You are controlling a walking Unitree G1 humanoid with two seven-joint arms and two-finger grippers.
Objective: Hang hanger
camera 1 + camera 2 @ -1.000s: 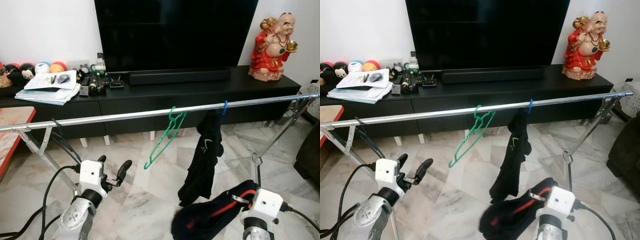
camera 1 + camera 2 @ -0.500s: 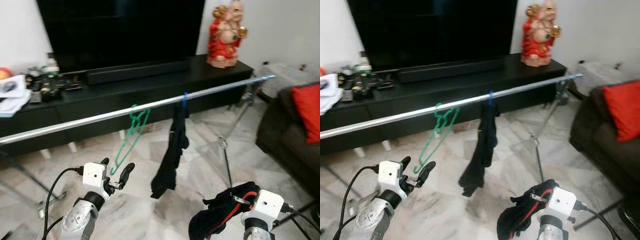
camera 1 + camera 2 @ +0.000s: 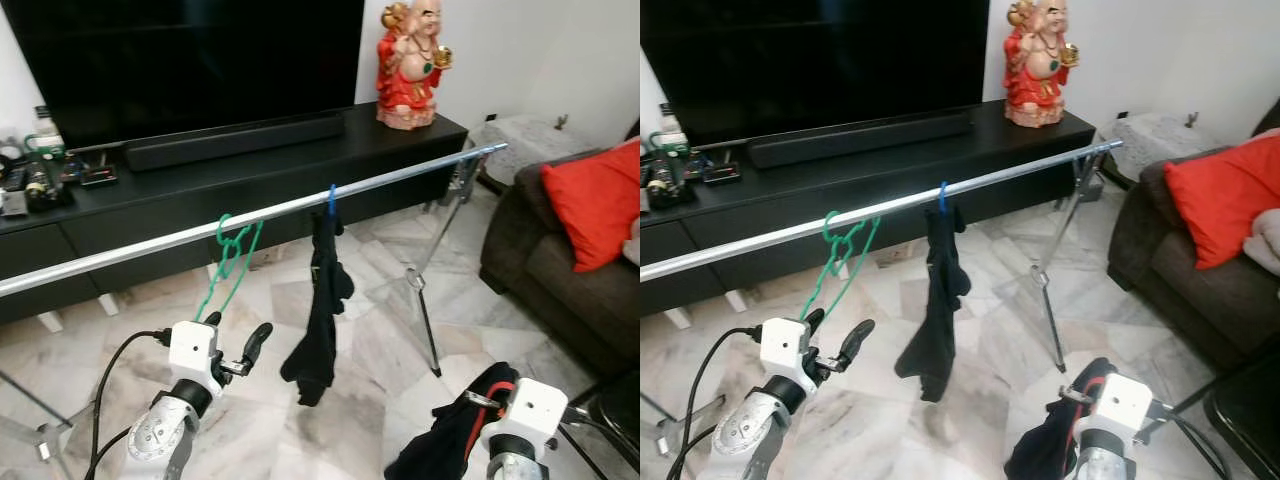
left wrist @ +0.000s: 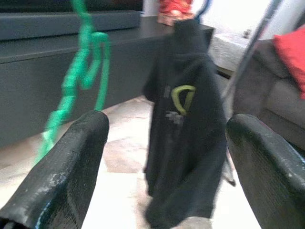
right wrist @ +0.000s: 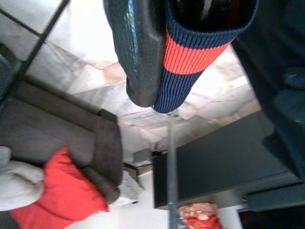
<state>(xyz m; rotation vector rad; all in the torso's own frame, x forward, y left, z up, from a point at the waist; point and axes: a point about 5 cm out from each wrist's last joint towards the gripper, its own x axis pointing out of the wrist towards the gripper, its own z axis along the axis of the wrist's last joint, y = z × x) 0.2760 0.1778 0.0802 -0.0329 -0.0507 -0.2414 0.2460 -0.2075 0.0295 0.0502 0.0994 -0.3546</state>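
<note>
That green hanger (image 3: 228, 262) hooks crookedly on the rail (image 3: 400, 176) — a nudge from the left gripper (image 3: 235, 350), fingers spread and empty just below and in front of it, could knock it off. The right gripper (image 5: 157, 52) clamps a dark garment (image 3: 455, 440), well apart from the hanger.

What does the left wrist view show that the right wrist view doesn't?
Left wrist view: the green hanger and the black garment with a green logo, between the open left gripper fingers. Right wrist view: the right gripper shut on the navy and red garment, and the dark sofa. Both: the red cushion, black TV cabinet and marble floor.
</note>
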